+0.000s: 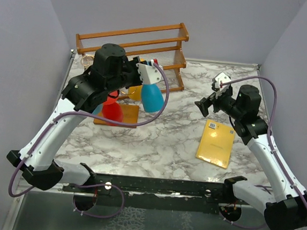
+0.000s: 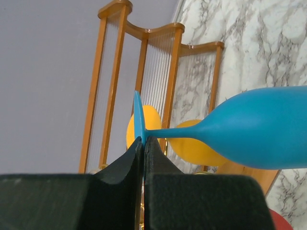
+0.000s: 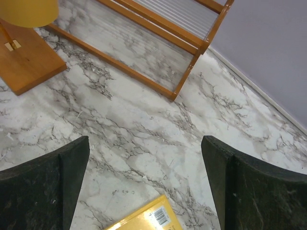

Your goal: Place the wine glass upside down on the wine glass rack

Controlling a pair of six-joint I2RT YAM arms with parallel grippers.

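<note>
Gripping item: blue wine glass (image 2: 259,129), held by its foot. Left gripper (image 2: 143,140) is clamped tight on the thin foot disc, with the stem and bowl running out level to the right of the fingers.
Location: off the marble table (image 1: 162,142), just right of the wine glass rack (image 1: 130,113), whose wooden base is partly hidden under the left arm.
Adjacent: red glass (image 1: 112,109) and yellow glass (image 1: 135,93) at the rack; slatted wooden shelf (image 1: 133,40) on the far side.
Right gripper (image 3: 144,177): fingers spread wide, holding nothing, well right of the rack.
Yellow book (image 1: 215,143): flat, near right.
</note>
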